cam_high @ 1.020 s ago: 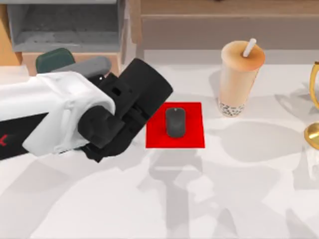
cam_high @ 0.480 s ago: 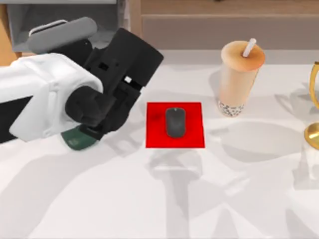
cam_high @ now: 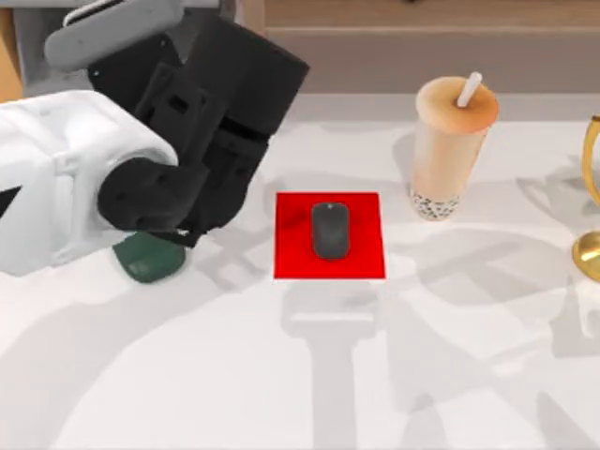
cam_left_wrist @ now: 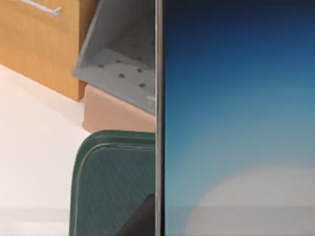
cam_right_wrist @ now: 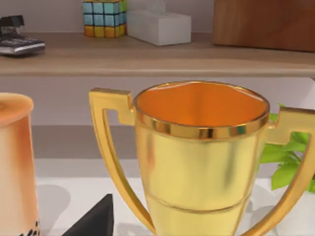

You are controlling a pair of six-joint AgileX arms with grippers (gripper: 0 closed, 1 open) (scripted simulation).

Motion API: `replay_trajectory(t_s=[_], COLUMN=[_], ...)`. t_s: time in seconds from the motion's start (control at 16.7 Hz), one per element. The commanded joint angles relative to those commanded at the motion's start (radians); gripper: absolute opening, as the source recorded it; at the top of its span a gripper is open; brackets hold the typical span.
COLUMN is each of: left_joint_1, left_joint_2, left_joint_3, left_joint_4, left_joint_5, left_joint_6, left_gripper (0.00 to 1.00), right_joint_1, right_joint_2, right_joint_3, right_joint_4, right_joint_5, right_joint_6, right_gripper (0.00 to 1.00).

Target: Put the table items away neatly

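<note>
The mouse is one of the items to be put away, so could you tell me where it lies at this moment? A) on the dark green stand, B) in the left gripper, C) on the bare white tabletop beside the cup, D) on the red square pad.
D: in the top view the mouse lies in the middle of the red pad, apart from the milk-tea cup and the green stand.

The desk point(cam_high: 281, 375) lies open from four through eight o'clock. At centre sit the red pad point(cam_high: 366, 234) and mouse point(cam_high: 330, 230); the milk-tea cup point(cam_high: 450, 150) (tall) blocks two o'clock, the left arm point(cam_high: 84, 187) ten, a gold trophy point(cam_high: 591, 234) three.
</note>
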Motion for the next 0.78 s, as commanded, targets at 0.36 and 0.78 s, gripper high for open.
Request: replay_trajectory(t_s=[0.36,0.78], left_joint_1=[0.061,0.176], left_joint_2=[0.032,0.139], left_joint_3=[-0.061,-0.076], left_joint_4=[0.092,0.153], left_joint_5=[0.018,0.057], left_joint_6=[0.105,0.154], left_gripper=[0.00,0.00], right_joint_1=[0.000,0.000], right_joint_2=[0.000,0.000], right_joint_3=[0.000,0.000], right_joint_4=[0.000,0.000], right_joint_5=[0.000,0.000], right_joint_6=[0.000,0.000], right_gripper=[1.00,1.00])
